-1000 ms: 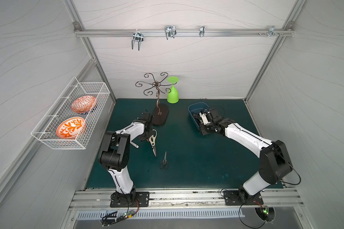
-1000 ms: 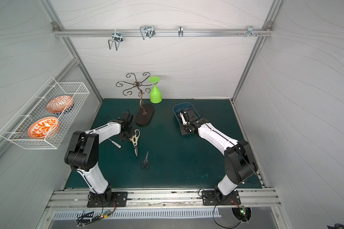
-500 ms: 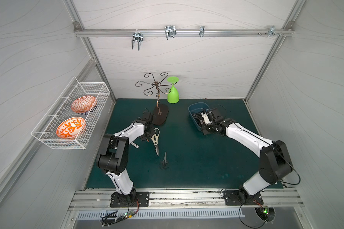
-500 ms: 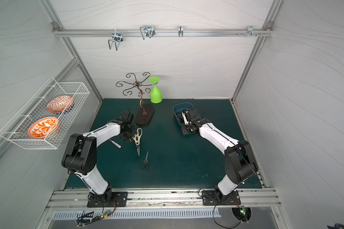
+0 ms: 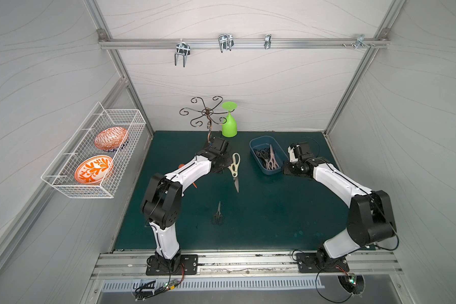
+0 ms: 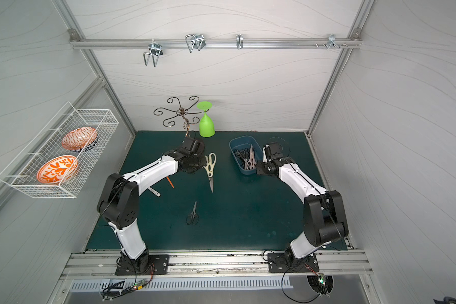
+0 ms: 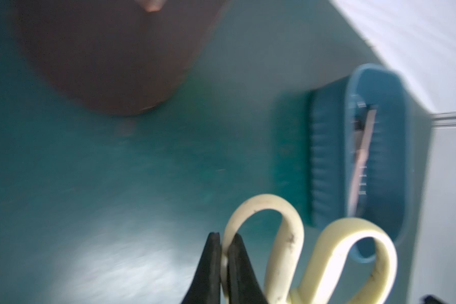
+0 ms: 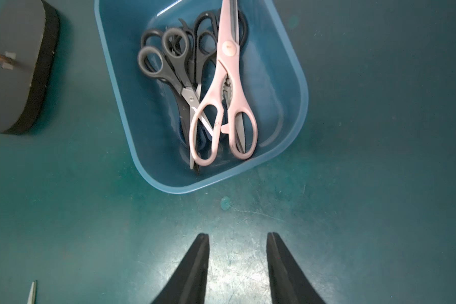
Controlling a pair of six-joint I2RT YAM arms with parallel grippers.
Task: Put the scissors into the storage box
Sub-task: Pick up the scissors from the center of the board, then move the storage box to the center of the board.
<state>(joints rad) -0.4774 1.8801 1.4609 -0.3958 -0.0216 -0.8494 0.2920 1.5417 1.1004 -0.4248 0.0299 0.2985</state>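
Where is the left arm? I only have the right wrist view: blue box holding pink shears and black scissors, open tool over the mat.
Observer: It is left of the storage box. The left tool is shut on one handle loop of the cream-handled shears.
Operator: Any scissors still lying on the mat?
Observer: One small black-handled pair, blades closed, lies nearer the arm bases, apart from both arms.

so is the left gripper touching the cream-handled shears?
Touching. The left wrist view shows the left gripper shut on one handle loop of the cream-handled shears, which is clamped from both sides with no gap.
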